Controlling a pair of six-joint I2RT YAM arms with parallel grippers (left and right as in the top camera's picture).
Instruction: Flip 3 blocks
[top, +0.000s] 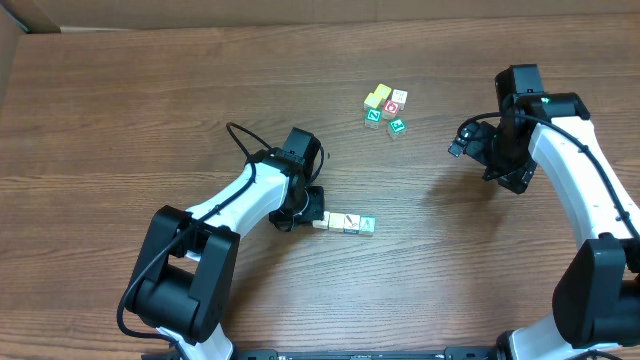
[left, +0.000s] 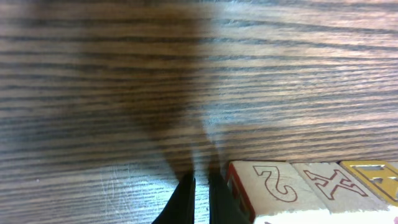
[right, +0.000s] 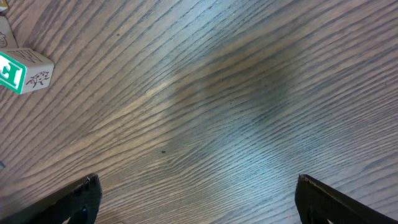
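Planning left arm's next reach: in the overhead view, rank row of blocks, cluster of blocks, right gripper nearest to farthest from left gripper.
1. Row of blocks: right beside the left gripper, front centre.
2. Cluster of blocks: farther back, to the right.
3. Right gripper: farthest, right side.

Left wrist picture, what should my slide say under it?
Shut left gripper beside a row of four blocks on the wooden table.

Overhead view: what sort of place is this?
Likely a robotics lab test bench: a left robot arm and a right robot arm reach over a wood-grain table, where small wooden alphabet blocks are set out.
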